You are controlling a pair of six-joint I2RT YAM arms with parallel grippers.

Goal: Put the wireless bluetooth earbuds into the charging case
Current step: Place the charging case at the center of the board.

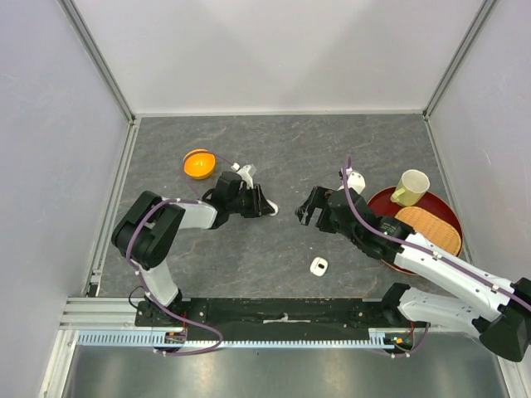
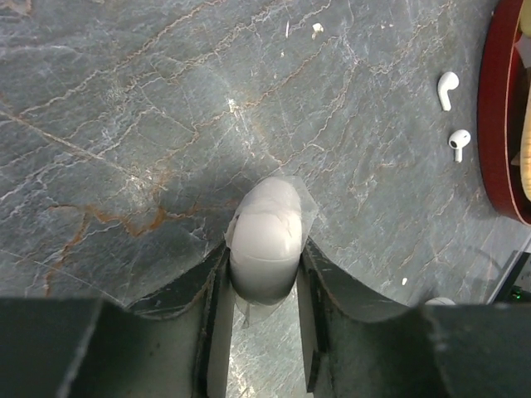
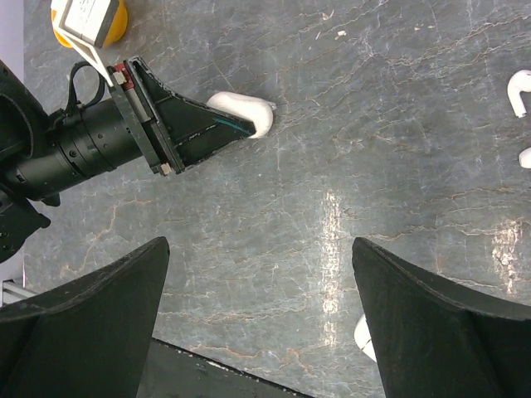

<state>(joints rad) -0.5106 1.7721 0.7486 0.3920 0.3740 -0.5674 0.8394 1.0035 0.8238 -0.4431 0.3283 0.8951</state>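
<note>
My left gripper (image 1: 267,206) is opening around a small white closed charging case (image 2: 265,236) that rests on the grey table; its fingers are at both sides of the case. The right wrist view shows this case (image 3: 249,109) at the left gripper's tips (image 3: 236,128). Two white earbuds (image 2: 446,89) (image 2: 458,143) lie on the table beyond the case, near a red tray; they also show at the right wrist view's right edge (image 3: 518,89). In the top view they are hidden. My right gripper (image 1: 305,211) is open and empty, facing the left gripper (image 3: 259,249).
A second small white case (image 1: 319,265) lies near the front middle of the table. A red tray (image 1: 431,206) at the right holds a cream cup (image 1: 411,186) and a woven mat (image 1: 431,228). An orange bowl (image 1: 199,163) stands behind the left arm.
</note>
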